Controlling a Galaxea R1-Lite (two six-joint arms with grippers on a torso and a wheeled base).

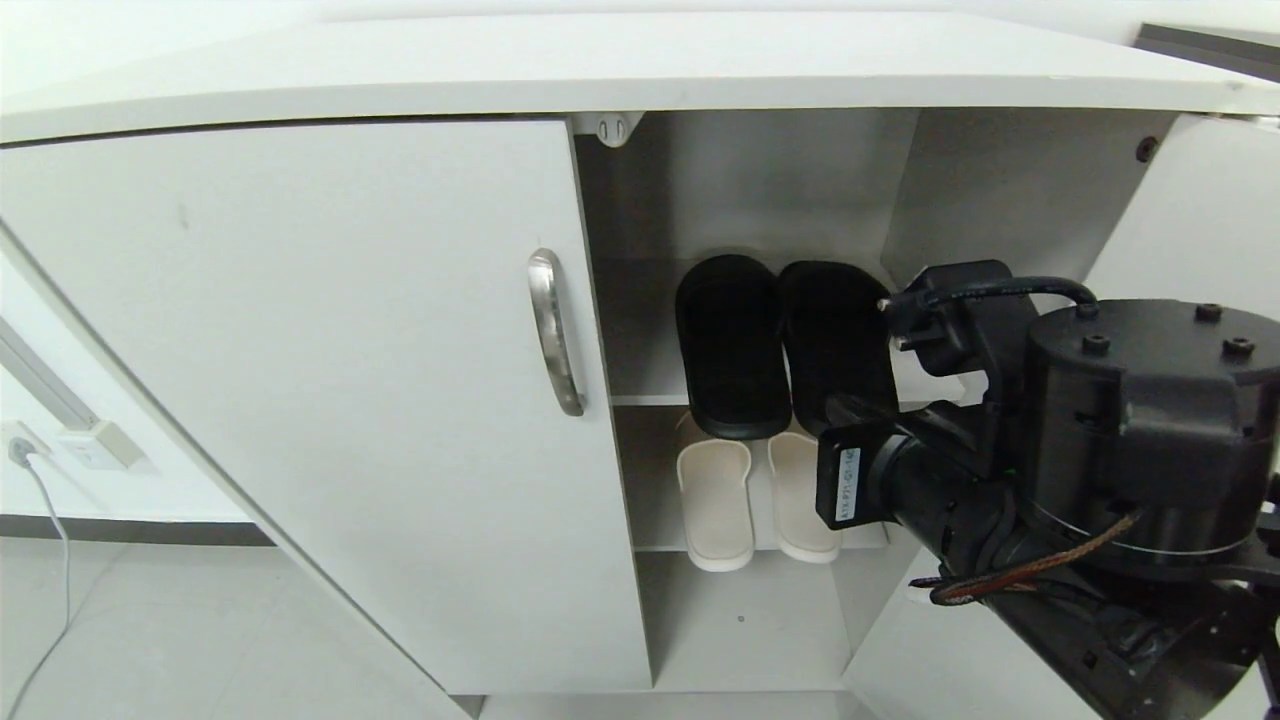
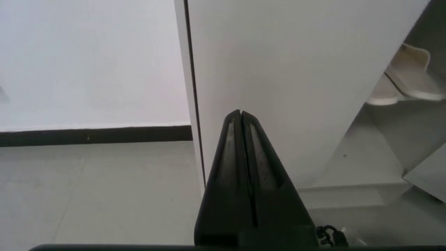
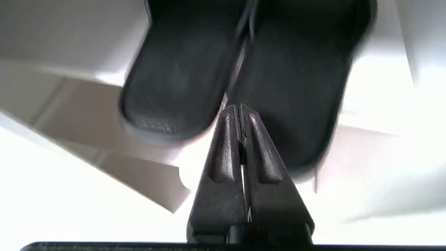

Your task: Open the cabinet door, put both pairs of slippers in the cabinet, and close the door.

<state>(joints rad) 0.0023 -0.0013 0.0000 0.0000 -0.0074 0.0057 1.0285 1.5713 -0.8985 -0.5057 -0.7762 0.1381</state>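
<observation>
Two pairs of slippers sit inside the cabinet (image 1: 600, 60): the black slippers (image 1: 735, 345) lie side by side on the upper shelf (image 1: 640, 340), heels reaching past its front edge, and the white slippers (image 1: 715, 500) lie side by side on the lower shelf (image 1: 650, 480) directly beneath them. The left door (image 1: 300, 350) is closed, its metal handle (image 1: 553, 330) near the inner edge, while the right door (image 1: 1190, 220) stands swung open at the far right. The right arm (image 1: 1100, 430) extends into the opening in front of the black pair. The right gripper (image 3: 241, 111) has its fingers pressed together on nothing, tips pointing at the seam between the two black heels; contact with them cannot be told. The left gripper (image 2: 240, 115) is likewise closed and empty, low down before the closed door's face, above the grey floor (image 2: 90, 195). A wall socket (image 1: 20, 450) with a cable sits left of the cabinet.
</observation>
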